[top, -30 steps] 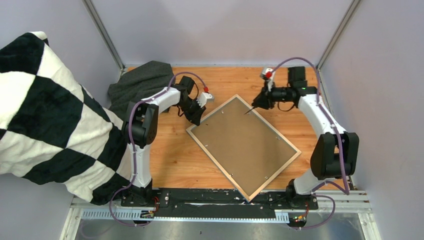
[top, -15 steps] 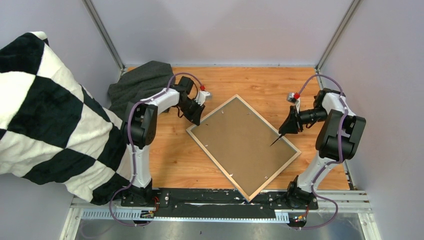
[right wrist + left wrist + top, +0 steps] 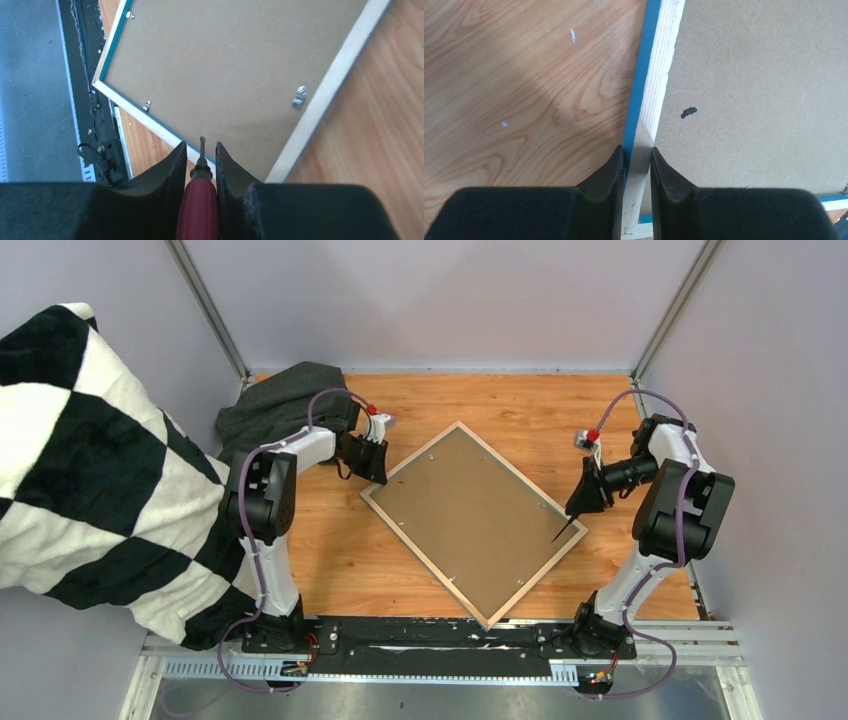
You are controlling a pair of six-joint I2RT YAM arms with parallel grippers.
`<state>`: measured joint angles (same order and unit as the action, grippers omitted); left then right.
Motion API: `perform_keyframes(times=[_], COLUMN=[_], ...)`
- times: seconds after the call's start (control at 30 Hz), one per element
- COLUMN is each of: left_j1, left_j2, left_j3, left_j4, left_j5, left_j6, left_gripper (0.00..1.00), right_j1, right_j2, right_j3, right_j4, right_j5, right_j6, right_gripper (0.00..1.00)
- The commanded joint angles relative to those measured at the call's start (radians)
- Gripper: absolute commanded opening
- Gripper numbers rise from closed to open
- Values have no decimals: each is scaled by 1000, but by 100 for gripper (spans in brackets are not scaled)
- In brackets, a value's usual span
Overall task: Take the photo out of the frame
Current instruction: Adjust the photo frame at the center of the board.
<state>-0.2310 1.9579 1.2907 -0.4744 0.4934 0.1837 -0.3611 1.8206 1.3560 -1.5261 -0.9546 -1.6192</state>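
The frame lies face down on the wooden table, its pale wood back edge up and a thin blue strip showing along the side. A brown backing board fills it, so the photo is hidden. My left gripper is shut on the frame's rail near its left corner, one finger on each side. My right gripper is shut on a red-handled screwdriver. The screwdriver's tip hovers by the frame's right corner.
Small metal clips sit along the inner edge of the frame's back. A grey cloth lies at the back left, beside a black-and-white checked blanket. The black base rail runs just below the frame's near corner.
The right arm swung the screwdriver from the frame's far corner to its right corner. The left gripper drew back to the left, and the frame slid left with it.
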Motion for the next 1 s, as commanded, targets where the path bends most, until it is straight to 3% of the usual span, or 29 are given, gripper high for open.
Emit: perform_keyframes(times=[0.0, 0.33, 0.53, 0.97], left_j1=[29, 70, 70, 70], left_j2=[-9, -119, -107, -62], left_j3=[-77, -223, -223, -205], left_j4=[105, 297, 303, 300], left_j5=[-104, -66, -28, 37], left_j6=[-133, -265, -272, -284], left_gripper=[0, 0, 0, 0], right_j1=[-12, -6, 22, 112], right_j2=[-43, -15, 41, 97], right_j3=[-45, -33, -9, -9], right_j4=[-9, -2, -59, -8], right_j5=[43, -8, -52, -78], right_j6=[30, 31, -20, 110], right_gripper=[0, 0, 0, 0])
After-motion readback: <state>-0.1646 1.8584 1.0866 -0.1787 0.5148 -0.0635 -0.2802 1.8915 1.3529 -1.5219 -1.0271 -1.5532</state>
